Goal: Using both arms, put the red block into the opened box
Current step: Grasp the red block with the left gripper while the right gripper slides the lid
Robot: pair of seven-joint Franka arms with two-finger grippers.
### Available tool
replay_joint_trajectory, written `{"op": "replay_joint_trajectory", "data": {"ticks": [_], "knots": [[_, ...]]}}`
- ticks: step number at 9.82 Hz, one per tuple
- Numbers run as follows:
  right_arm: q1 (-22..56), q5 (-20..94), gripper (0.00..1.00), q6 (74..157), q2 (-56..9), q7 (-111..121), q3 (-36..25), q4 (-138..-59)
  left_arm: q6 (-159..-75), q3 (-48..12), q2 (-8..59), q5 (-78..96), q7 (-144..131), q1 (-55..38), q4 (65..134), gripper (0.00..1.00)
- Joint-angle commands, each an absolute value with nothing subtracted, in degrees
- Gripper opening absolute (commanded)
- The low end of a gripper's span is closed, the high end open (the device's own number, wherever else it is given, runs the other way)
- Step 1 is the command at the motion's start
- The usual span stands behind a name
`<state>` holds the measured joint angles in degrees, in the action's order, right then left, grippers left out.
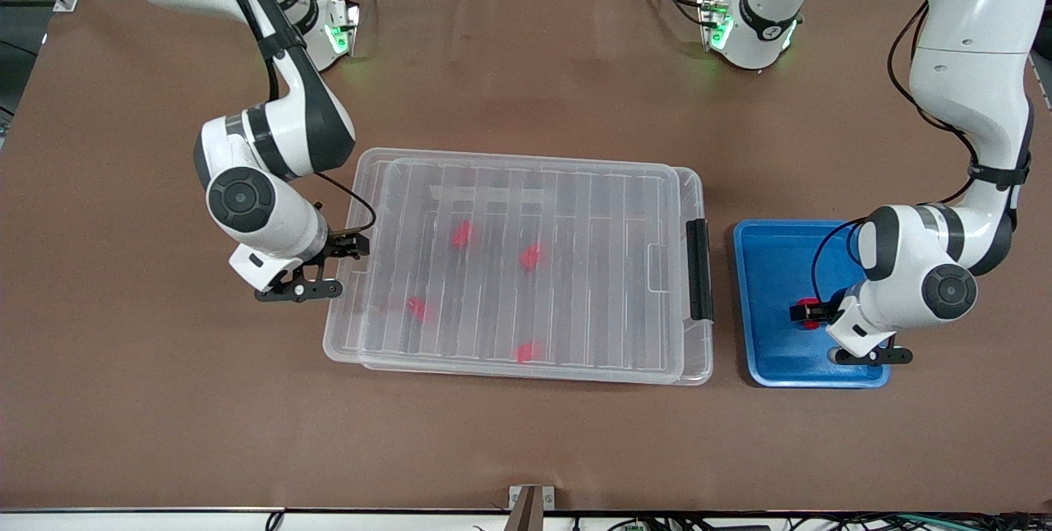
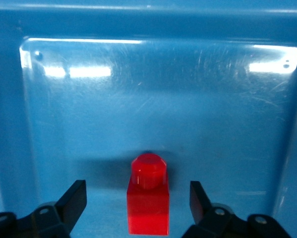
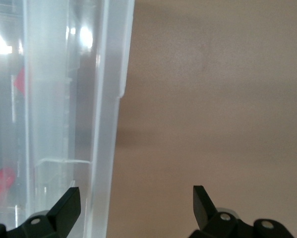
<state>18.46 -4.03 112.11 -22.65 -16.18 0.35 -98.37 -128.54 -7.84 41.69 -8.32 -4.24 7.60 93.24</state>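
A red block (image 2: 148, 208) lies on its side on the floor of the blue tray (image 1: 772, 251). My left gripper (image 2: 137, 191) is down in the tray, open, one finger on each side of the block with a gap on both sides. The box (image 1: 699, 367) lies mid-table with its ribbed clear lid (image 1: 526, 186) resting on it. Several more red blocks (image 1: 531, 256) show through the lid. My right gripper (image 3: 137, 191) is open at the box's end toward the right arm's end of the table. One finger is over the box's rim (image 3: 108, 124), the other over bare table.
The box's black latch (image 1: 698, 268) is on the end beside the blue tray. Brown table (image 1: 526, 449) spreads all round the box and tray. Both arm bases (image 1: 748, 30) stand farthest from the front camera.
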Motion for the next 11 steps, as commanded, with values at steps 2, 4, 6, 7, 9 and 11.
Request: {"op": "replay_joint_trajectory", "data": {"ticks": [2, 4, 6, 7, 9, 11], "knots": [[16.2, -7.0, 1.0, 111.7, -22.1, -16.0, 0.3, -99.0, -129.6, -8.0, 43.6, -9.0, -5.0, 7.7, 93.3, 0.49], [13.9, -7.9, 1.0, 109.4, -22.0, -15.9, 0.2, -99.0, -129.6, -8.0, 43.6, -9.0, -4.9, 7.8, 93.4, 0.4], [11.8, -9.9, 1.0, 107.3, -21.4, -13.7, 0.0, -98.9, -129.0, -8.1, 42.7, -9.1, -4.1, 7.9, 93.6, 0.16], [9.8, -9.9, 1.0, 106.8, -21.3, -12.3, 0.0, -98.9, -128.4, -8.3, 40.8, -9.1, -4.0, 8.0, 93.5, 0.06], [7.4, -10.0, 1.0, 106.0, -21.1, -9.2, -0.3, -98.7, -121.9, -8.7, 34.1, -9.7, -4.6, 7.0, 93.0, 0.06], [5.3, -10.0, 1.0, 105.6, -21.0, -6.3, -0.4, -98.6, -118.1, -10.6, 28.9, -9.8, -4.6, 6.7, 92.8, 0.08]]}}
